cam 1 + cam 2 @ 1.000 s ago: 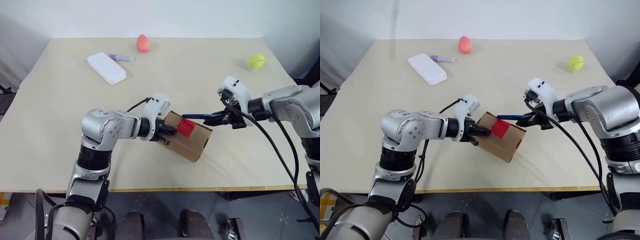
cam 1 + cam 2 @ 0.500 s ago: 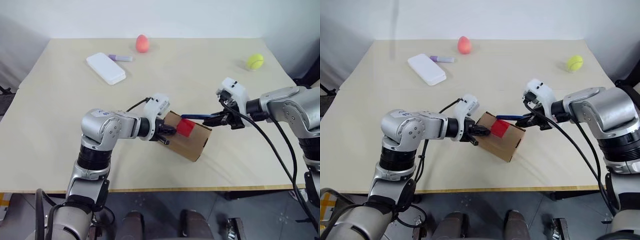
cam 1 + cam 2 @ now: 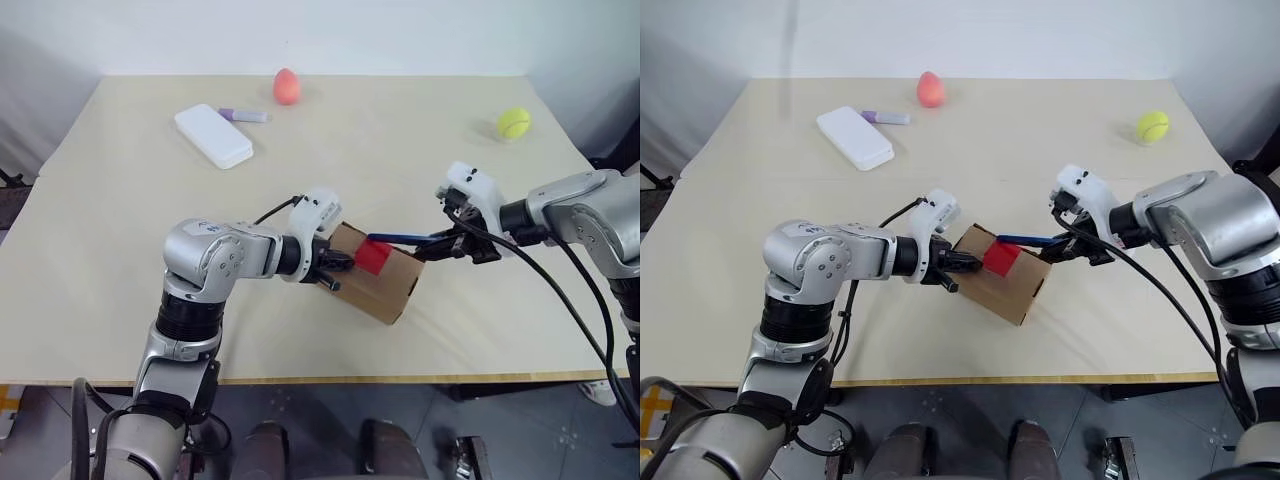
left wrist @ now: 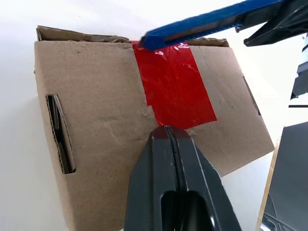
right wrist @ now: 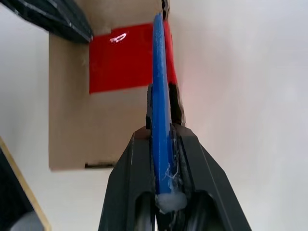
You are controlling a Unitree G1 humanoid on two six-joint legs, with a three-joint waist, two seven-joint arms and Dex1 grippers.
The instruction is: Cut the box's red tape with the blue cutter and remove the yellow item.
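Over the red tape square (image 4: 174,96) on the small brown cardboard box (image 3: 380,275), the slim blue cutter (image 3: 400,238) points from the right gripper (image 3: 447,243), whose fingers pinch it; the left gripper (image 3: 338,268), fingers pressed together, is against the box's near-left side.

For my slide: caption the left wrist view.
Shut left gripper braces cardboard box while blue cutter meets red tape.

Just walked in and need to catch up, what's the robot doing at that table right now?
The robot is working on a small cardboard box on the table. Its left gripper, fingers shut, presses against the box's side beside the red tape. The right gripper is clamped on the blue cutter, with the tip at the far edge of the tape. The tape looks uncut and the box is closed. A white case, purple marker, pink egg and tennis ball lie farther back, untouched.
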